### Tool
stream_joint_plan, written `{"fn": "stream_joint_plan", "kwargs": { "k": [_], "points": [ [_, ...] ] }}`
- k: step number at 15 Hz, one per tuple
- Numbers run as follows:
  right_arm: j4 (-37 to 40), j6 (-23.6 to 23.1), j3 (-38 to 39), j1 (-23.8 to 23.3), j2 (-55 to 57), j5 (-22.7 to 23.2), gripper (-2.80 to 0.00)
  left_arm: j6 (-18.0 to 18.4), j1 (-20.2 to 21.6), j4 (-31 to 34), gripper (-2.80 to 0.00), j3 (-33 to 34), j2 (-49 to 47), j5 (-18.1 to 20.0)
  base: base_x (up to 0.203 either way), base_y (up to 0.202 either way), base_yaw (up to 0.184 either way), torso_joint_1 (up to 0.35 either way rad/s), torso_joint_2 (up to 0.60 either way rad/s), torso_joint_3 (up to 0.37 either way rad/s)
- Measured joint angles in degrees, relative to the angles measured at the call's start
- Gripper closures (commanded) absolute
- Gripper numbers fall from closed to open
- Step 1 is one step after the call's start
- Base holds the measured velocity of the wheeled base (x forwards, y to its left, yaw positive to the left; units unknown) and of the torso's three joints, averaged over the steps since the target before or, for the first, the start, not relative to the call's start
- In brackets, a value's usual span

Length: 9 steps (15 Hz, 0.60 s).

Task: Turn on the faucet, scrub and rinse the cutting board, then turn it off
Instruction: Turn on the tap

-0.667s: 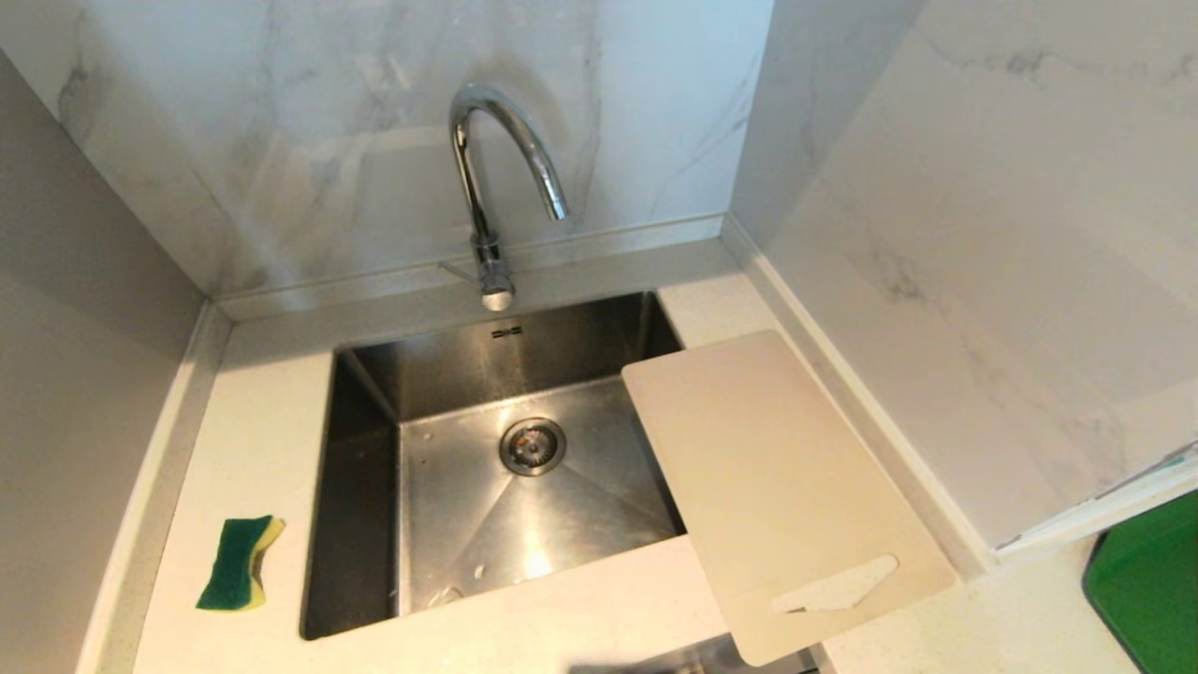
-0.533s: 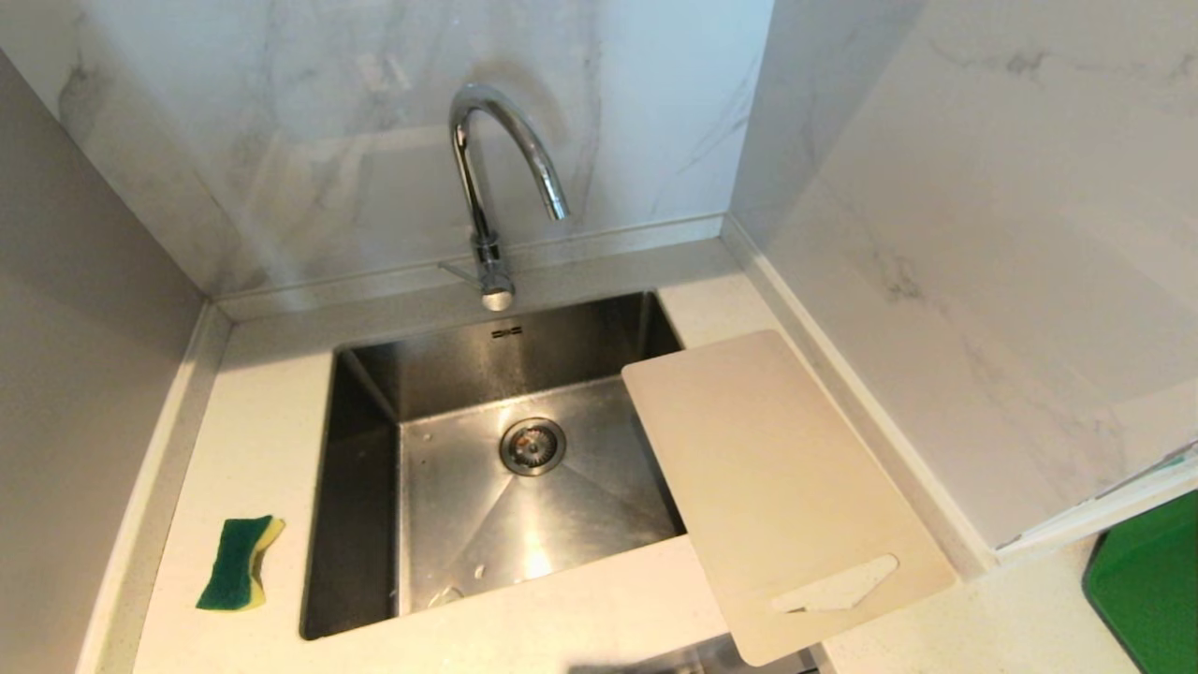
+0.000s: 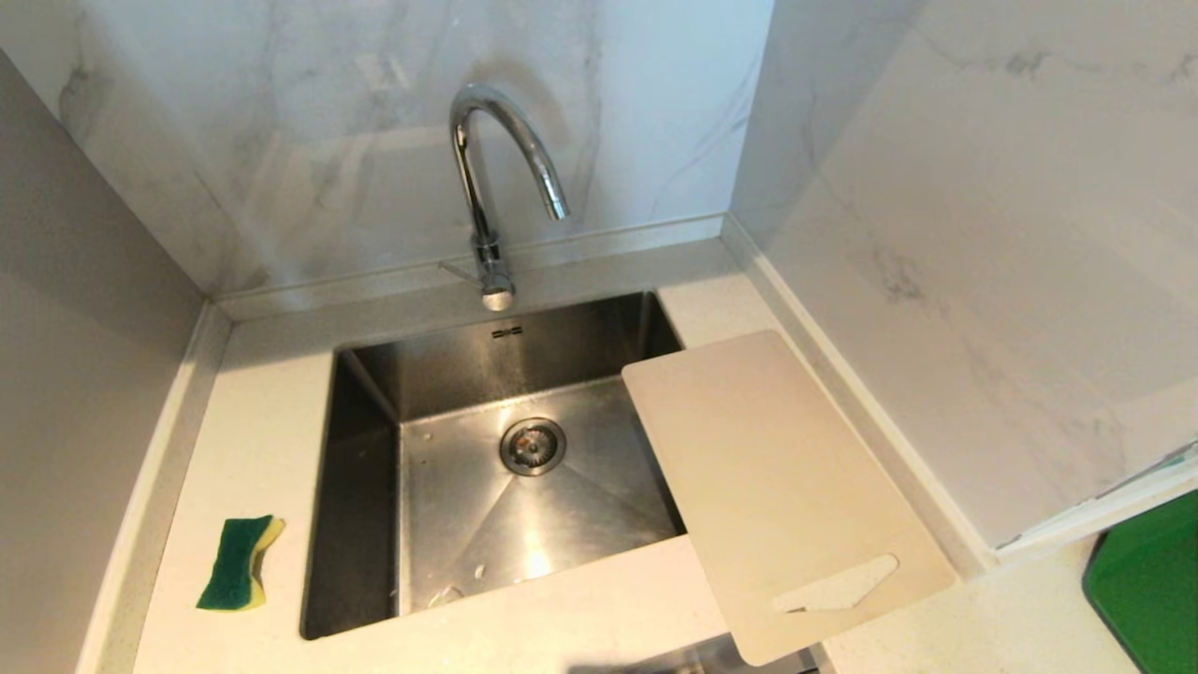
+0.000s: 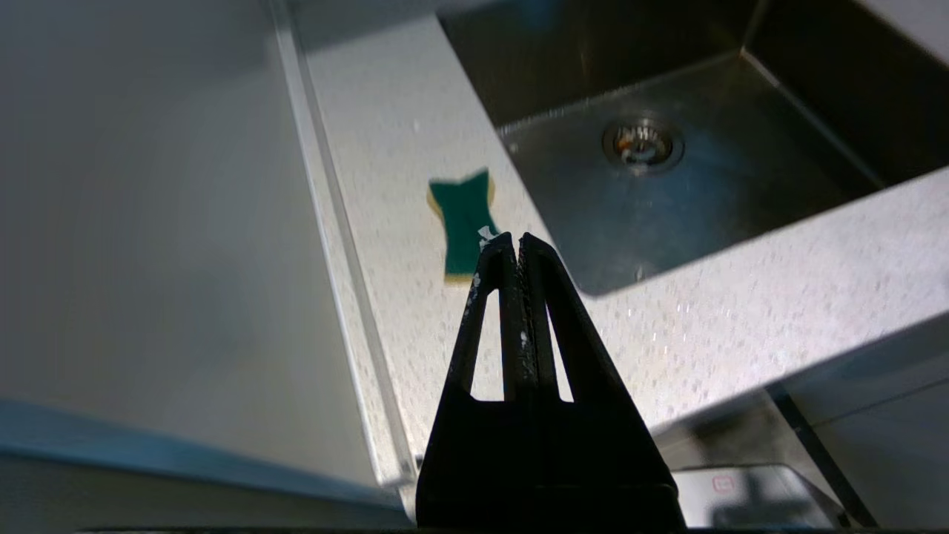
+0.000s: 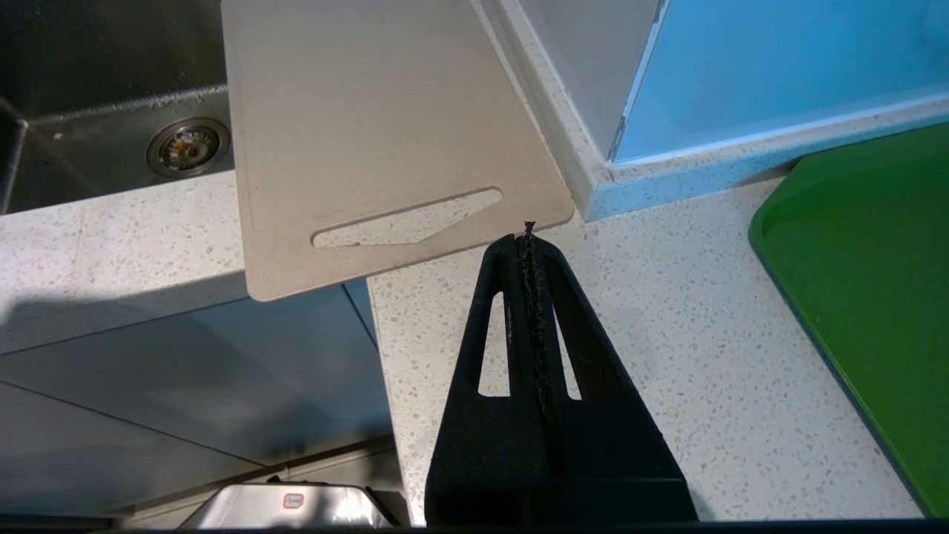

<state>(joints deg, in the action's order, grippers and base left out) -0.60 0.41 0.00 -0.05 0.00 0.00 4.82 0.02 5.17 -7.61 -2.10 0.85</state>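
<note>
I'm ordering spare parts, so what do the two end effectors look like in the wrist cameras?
Both look alike. The left end effector is matte black plastic: two long fingers tapering to narrow tips, each with a triangular cutout near its base, and white specks along the inner edges. The right end effector has the same black tapered, cutout shape, with a rough, worn strip down the seam. No cables or markings show.

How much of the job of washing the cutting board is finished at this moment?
Nothing looks done. No water runs from the tall chrome gooseneck faucet, and the pale beige plastic cutting board lies across the steel sink's right edge. The left gripper and right gripper are shut, holding nothing. Turning on, scrubbing, rinsing and turning off remain.
</note>
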Motion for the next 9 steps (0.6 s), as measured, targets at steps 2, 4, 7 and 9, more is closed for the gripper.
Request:
{"fn": "stream_joint_plan", "kwargs": {
  "k": [2, 4, 7, 9],
  "points": [
    [0.02, 0.01, 0.00, 0.00, 0.00, 0.00, 0.00, 0.88, -0.24, 0.47, 0.00, -5.66, -4.06, 0.14, 0.000, 0.000, 0.000, 0.000, 0.00, 0.000],
    [-0.02, 0.02, 0.00, -0.02, 0.00, 0.00, 0.00, 1.44, -1.01, 0.44, 0.00, -12.23, -10.30, 0.48, 0.000, 0.000, 0.000, 0.000, 0.00, 0.000],
    [0.00, 0.02, 0.00, 0.00, 0.00, 0.00, 0.00, 2.89, -2.86, 0.30, 0.00, -22.46, -21.03, 1.05, 0.000, 0.000, 0.000, 0.000, 0.00, 0.000],
    [0.00, 0.00, 0.00, 0.00, 0.00, 0.00, 0.00, 3.95, -3.79, 0.25, 0.00, -28.34, -28.00, 1.21, 0.000, 0.000, 0.000, 0.000, 0.00, 0.000]
  ]
}}
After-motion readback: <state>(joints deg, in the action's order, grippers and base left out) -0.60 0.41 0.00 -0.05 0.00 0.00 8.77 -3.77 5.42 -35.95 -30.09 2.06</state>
